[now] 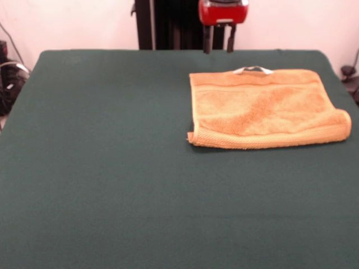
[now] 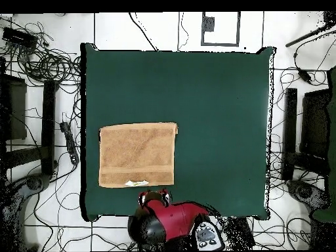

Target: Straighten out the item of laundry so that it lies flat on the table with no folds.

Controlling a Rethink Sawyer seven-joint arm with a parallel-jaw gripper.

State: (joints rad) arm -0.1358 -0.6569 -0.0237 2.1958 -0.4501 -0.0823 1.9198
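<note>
The wide table covered in dark green cloth is bare across its left half in the front view. Towards two o'clock from the table's centre lies the small orange-tan terry towel, spread nearly flat, its near edge rolled over into a thick hem and its white tag at the far edge. At eleven o'clock from the towel hangs the red and black gripper, fingers parted and empty, probably drawn back clear of the cloth.

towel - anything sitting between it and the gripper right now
Nothing visible does. The gripper hangs just beyond the towel's tagged edge, with only bare green table between them.
</note>
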